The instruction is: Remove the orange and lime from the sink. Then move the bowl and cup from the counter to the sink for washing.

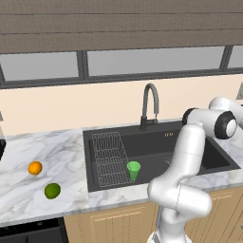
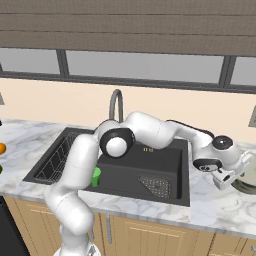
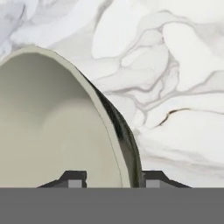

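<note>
Beige bowl point(image 3: 52, 127), grey-veined white counter point(image 3: 183, 65)

No readable text, labels, brands or numbers anywhere. Only a few tiny orange marks on the back wall of the sink point(image 1: 190, 142), too small to read

Left base cam: behind arm on its left, looks forward and down over sink point(image 1: 156, 156), with worktop point(image 1: 28, 190) on sink's left. Right base cam: same deal from other side, sink point(image 2: 145, 170) centre-left, worktop point(image 2: 220, 210) to its right. Both share sink, faucet point(image 1: 149, 104), window wall. Hand cam: super close, staring down bowl point(image 3: 52, 127) rim against marble.
</note>
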Robot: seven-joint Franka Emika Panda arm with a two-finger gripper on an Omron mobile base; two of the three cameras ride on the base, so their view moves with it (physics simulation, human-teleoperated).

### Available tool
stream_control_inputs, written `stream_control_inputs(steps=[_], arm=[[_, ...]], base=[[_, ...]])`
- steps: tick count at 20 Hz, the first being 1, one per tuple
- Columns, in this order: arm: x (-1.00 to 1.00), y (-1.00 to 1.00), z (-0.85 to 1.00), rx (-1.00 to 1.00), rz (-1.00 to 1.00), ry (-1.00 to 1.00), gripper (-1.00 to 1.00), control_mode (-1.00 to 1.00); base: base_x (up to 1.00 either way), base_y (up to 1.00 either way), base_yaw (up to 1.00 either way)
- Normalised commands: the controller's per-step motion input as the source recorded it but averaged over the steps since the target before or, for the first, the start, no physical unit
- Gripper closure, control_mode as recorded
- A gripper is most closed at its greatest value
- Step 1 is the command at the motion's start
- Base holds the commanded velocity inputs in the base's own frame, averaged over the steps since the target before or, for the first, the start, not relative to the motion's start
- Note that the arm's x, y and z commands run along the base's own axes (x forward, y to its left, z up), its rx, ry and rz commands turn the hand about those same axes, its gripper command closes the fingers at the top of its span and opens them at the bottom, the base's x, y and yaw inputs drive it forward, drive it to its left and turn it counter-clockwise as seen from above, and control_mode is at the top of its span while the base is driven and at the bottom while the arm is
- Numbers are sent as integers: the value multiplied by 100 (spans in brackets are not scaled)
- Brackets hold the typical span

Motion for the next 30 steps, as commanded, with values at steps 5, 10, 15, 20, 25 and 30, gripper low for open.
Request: stream_control_inputs(steps=[5, 10, 15, 20, 25, 30], arm=[[-1, -3, -5, 0, 0, 0, 100, -100], [-4, 0, -2, 0, 0, -1, 100, -100], [-18, 3, 5, 0, 0, -11, 100, -100], [-23, 12, 13, 0, 3, -14, 100, -100], [-25, 20, 12, 0, 11, -5, 100, -100], [-22, 23, 17, -7, 19, 0, 100, -100]], base=[[0, 0, 0], [0, 0, 0], [0, 0, 0], [0, 0, 0], [0, 0, 0], [0, 0, 0]])
